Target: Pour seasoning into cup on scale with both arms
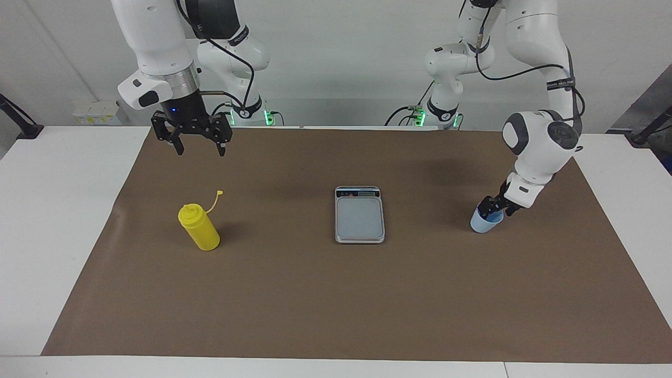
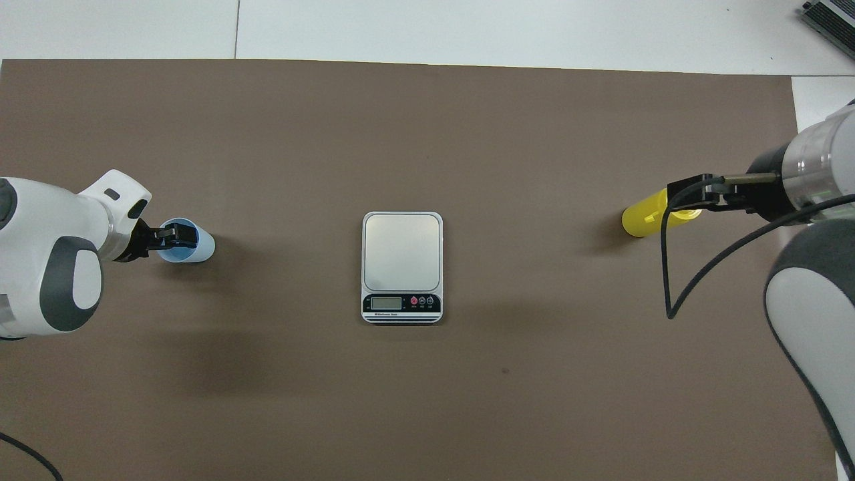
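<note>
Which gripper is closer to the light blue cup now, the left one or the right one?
Left. The left gripper is at the cup, its fingertips at the rim. The right gripper waits in the air at the other end of the table, above the brown mat near the yellow bottle.

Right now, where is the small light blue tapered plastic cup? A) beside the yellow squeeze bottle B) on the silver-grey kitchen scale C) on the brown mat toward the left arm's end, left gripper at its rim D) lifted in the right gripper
C: the small light blue tapered plastic cup stands on the brown mat, with the left gripper down at its rim.
</note>
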You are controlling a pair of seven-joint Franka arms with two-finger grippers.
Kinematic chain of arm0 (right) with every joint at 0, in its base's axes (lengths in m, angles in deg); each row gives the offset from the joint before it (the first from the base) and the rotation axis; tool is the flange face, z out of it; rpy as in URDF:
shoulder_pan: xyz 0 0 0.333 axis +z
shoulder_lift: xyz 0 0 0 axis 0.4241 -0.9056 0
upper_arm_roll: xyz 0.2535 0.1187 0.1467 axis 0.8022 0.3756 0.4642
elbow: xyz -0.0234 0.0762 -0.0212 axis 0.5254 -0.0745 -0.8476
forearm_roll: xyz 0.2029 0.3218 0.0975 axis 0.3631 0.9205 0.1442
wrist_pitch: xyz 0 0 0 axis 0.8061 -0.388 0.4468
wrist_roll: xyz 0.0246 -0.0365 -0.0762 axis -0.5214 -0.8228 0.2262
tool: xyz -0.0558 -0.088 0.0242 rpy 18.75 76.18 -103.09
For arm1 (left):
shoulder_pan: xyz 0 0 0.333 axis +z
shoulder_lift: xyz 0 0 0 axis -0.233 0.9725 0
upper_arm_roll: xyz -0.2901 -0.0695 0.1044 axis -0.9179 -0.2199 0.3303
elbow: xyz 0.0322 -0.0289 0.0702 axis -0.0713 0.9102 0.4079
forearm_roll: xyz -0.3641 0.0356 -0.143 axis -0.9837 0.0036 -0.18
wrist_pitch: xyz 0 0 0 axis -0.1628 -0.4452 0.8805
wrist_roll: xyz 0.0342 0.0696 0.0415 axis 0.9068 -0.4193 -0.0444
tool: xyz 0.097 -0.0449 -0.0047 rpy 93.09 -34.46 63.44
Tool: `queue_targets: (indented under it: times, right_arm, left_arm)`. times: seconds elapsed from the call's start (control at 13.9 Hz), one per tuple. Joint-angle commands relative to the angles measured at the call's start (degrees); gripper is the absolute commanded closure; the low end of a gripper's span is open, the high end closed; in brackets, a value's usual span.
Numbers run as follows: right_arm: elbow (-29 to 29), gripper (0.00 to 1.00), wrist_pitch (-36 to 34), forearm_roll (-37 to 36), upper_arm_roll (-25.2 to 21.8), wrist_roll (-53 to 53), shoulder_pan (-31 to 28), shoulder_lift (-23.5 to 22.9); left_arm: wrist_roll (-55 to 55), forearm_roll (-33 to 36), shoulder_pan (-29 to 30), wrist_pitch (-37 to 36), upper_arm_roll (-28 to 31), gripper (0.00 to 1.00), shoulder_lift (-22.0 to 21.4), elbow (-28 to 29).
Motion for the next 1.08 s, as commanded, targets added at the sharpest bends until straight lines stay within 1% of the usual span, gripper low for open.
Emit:
queue_targets:
  times: [0.0, 0.22, 0.36, 0.72, 0.86, 1.01]
  right_arm:
    - [-0.6, 0.00, -0.2, 1.0, 0.0, -1.5, -0.6, 0.5]
    - [-0.6, 0.00, -0.2, 1.0, 0.0, -1.5, -0.6, 0.5]
    - [-0.6, 0.00, -0.2, 1.0, 0.0, -1.5, -0.6, 0.5]
    - [-0.5, 0.00, -0.2, 1.0, 0.0, -1.5, -0.6, 0.5]
    - [-0.5, 0.00, -0.2, 1.0, 0.0, -1.5, -0.6, 0.5]
    - [-0.5, 0.00, -0.2, 1.0, -0.2, -1.6, -0.7, 0.5]
  left_arm:
    - [0.0, 0.0, -0.4, 0.8, 0.3, 1.00, -0.4, 0.9]
    - [1.1, 0.0, 0.0, -1.1, 0.3, 1.00, -0.1, -0.6]
    - [1.7, 0.0, 0.3, -4.3, 0.3, 1.00, 0.3, -3.7]
    - [1.8, 0.0, -0.6, -18.1, -0.5, 1.00, -0.5, -14.5]
    - [0.8, -0.6, -3.2, -24.3, -0.5, 1.00, -0.8, -18.6]
    - [-4.4, -0.7, -6.3, -27.3, -0.6, 1.00, -0.8, -21.0]
